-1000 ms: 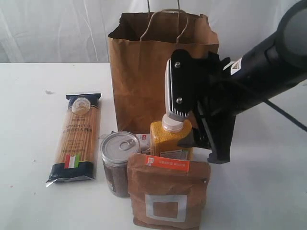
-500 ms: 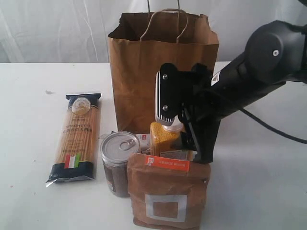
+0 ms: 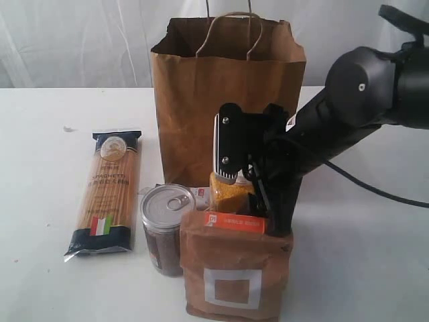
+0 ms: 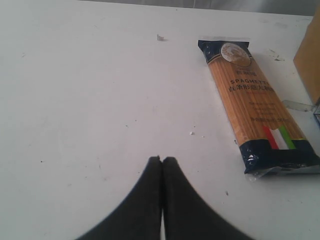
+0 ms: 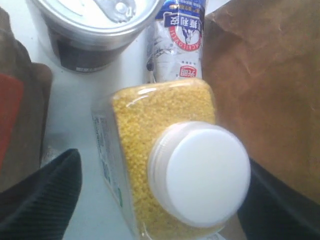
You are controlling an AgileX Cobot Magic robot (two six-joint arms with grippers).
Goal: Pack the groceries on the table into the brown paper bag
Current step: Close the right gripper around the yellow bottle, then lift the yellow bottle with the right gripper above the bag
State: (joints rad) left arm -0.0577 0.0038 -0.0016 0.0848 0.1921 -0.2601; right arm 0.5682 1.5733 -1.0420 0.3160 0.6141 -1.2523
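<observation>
Right gripper (image 5: 165, 197): jaws spread, straddling white-capped yellow bottle (image 5: 160, 107), no squeeze seen. Bottle upright on table (image 3: 40, 168), just in front of brown paper bag (image 3: 194, 100), behind brown pouch (image 3: 231, 275), beside pull-tab tin (image 3: 166, 221). Left gripper (image 4: 161, 162): pressed together over table, spaghetti packet (image 4: 252, 100) near.

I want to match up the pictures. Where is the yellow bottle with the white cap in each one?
Exterior view: the yellow bottle stands in the middle, behind the brown pouch.
Left wrist view: not in it.
Right wrist view: it fills the middle, white cap facing the camera.
Shared landmark: the brown paper bag, seen in all three.
</observation>
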